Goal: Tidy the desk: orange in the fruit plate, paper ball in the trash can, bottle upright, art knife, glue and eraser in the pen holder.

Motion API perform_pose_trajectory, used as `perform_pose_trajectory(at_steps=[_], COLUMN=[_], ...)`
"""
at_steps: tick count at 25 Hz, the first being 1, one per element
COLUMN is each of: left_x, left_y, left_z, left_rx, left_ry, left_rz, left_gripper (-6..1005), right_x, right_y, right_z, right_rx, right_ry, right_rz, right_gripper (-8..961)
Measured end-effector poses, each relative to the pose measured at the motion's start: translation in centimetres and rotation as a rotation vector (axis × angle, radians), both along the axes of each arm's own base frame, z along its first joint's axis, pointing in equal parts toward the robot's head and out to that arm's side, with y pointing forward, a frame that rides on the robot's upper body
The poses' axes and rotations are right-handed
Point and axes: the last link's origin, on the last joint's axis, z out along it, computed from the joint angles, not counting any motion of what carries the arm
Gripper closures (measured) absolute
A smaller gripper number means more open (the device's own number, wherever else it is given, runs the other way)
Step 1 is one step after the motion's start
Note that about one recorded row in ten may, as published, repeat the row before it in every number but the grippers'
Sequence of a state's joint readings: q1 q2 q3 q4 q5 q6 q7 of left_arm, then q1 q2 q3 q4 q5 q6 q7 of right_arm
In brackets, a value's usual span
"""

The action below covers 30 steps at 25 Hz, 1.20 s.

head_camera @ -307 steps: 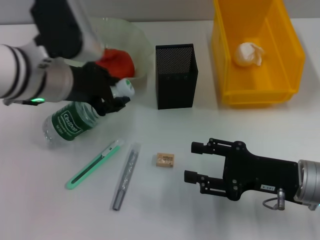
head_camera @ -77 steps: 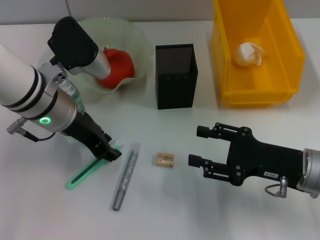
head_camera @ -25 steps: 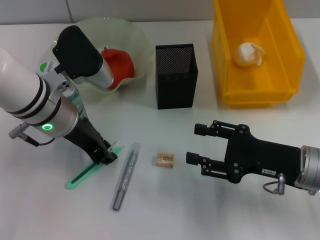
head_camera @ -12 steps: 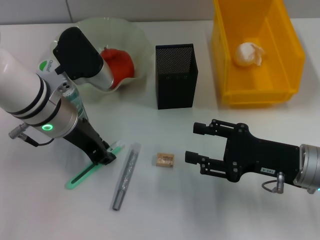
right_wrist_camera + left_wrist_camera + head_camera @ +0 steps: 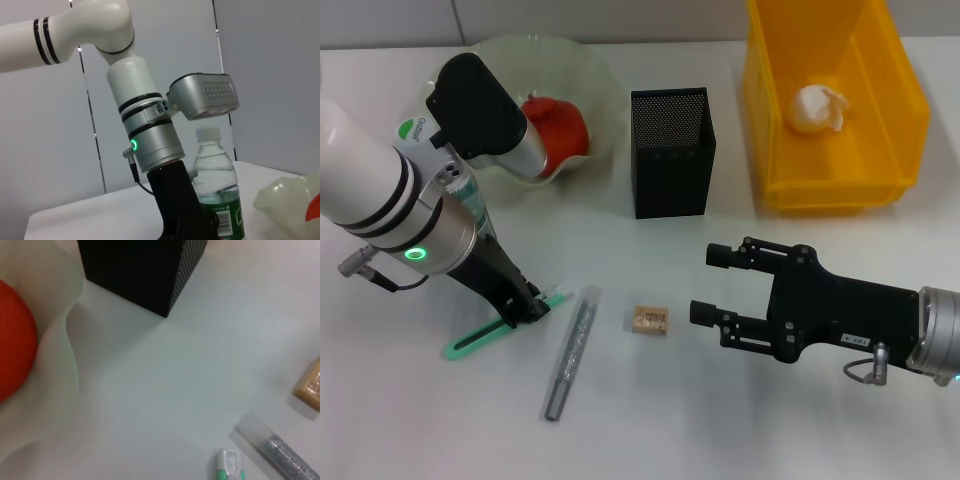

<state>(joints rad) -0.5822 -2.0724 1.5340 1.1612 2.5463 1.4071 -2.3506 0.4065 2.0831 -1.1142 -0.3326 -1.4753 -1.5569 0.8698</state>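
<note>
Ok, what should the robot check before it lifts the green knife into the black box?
1. Left gripper down on the art knife: ok.
2. Firm hold on the knife: cannot tell.
3. Pen holder upright, top open: ok.
4. Bottle standing, beside the left arm: ok.
5. Right gripper open and apart from the eraser: ok.
6. Glue lies close beside the knife, might get bumped: not ok.

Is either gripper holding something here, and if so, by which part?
The left gripper grips the green art knife near its slider end; the right gripper holds nothing.
</note>
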Motion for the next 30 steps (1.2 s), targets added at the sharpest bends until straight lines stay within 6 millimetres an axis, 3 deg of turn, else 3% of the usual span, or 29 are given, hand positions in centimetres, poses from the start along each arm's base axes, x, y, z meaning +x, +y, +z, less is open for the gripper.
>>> perform_pose_trajectory(at_steps=[6,17,20,30], left_x=[0.7,4.6,6.1,10.0], left_y=[0.0,-1.1,-0.6,0.5], left_z=[0.5,3.8,4.8,4.7], left_rx=[0.012,0.072,0.107,0.172], left_ry=[-0.018,-0.222,-0.356,-0.716], left_rz=[-0.021,-0.142,-0.187,-0.366], left_gripper=[816,815,815,815], right_x=[0.1,0.7,0.7,1.1], right_y=[0.2,0.1,0.1,-0.5], right_z=[0.2,0.7,0.7,0.2], right_rx=[0.016,0.048,0.048,0.035], right_ry=[0.010,0.021,0.021,0.025], right_rz=[-0.017,-0.048,-0.049,-0.071], right_gripper=[270,270,270,271])
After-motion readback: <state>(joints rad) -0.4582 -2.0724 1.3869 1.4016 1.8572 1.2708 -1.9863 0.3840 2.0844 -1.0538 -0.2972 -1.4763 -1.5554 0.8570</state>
